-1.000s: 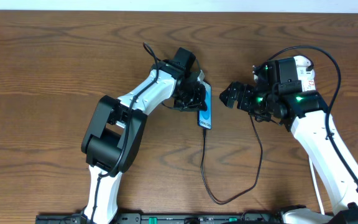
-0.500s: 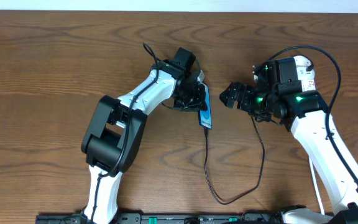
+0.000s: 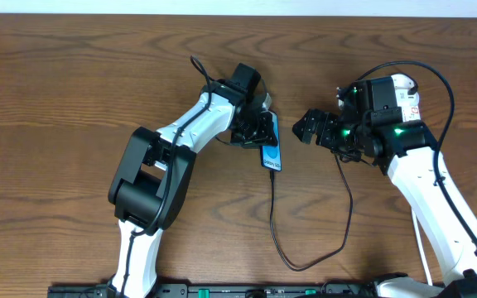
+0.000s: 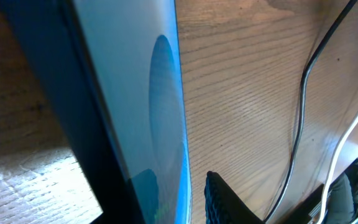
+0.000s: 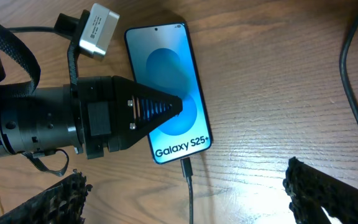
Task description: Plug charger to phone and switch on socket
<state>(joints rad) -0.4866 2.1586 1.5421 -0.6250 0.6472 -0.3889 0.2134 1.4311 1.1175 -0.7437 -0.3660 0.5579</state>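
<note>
The phone (image 3: 272, 150) is tilted up on its long right edge on the wooden table with its blue screen facing up and to the right, reading "Galaxy S25+" in the right wrist view (image 5: 166, 68). The charger cable (image 3: 273, 223) loops toward the front edge, and its black plug tip (image 5: 186, 167) meets the phone's bottom edge. My left gripper (image 3: 257, 130) is at the phone's left side. One finger (image 5: 157, 106) reaches over the screen, with a small gap to it in the left wrist view (image 4: 222, 199). My right gripper (image 3: 308, 128) is wide open and empty, just right of the phone. The socket (image 3: 406, 89) is mostly hidden behind my right arm.
The black cable (image 4: 300, 106) and a white cord (image 4: 347, 137) run across the table to the right of the phone. The white cord also shows beside my right arm (image 3: 421, 244). A small silver camera block (image 5: 97, 29) sits on my left wrist.
The phone has shifted slightly to the left under my left gripper, briefly tilting more and then settling flatter. The right arm has not moved.
</note>
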